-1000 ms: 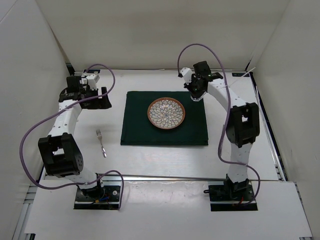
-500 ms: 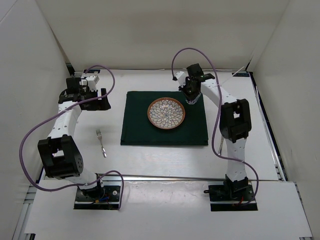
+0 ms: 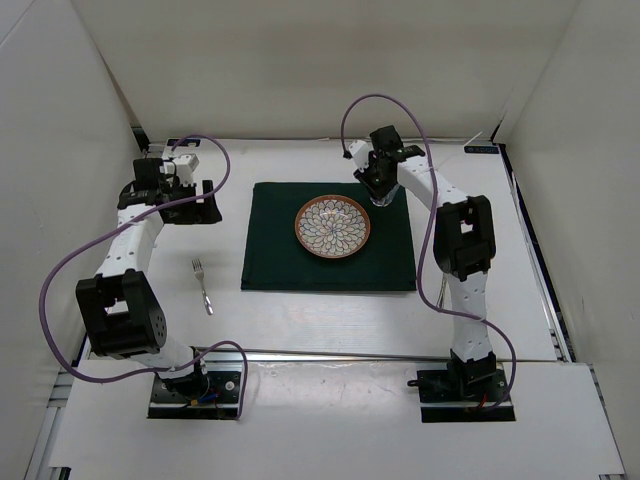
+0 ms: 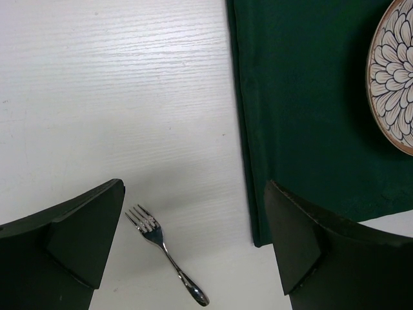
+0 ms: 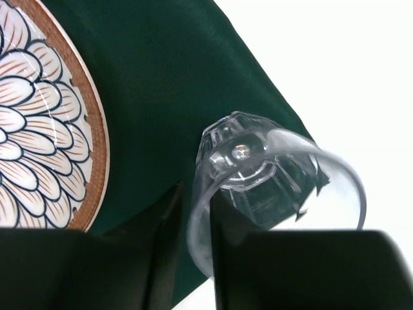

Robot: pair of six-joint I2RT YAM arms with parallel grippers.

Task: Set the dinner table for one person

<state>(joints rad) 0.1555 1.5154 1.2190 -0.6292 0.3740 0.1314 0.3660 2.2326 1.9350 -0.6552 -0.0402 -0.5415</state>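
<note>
Surface [image 3: 300, 320] is lying flat, matte white, rectangular. Left pincer [image 4: 193, 194] is hanging wide; right pincer [image 5: 197, 194] is narrowly straddling the rim of a glass [image 5: 271, 168], grip impossible to tell

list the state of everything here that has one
plate: right way up, empty, on the mat
mat: spread flat on the dinner table
fork: lying flat on the dinner table, left of the mat
glass: upright, empty, near the mat's far right corner
left gripper: open, empty
right gripper: fingers astride the glass rim, grip unclear
</note>
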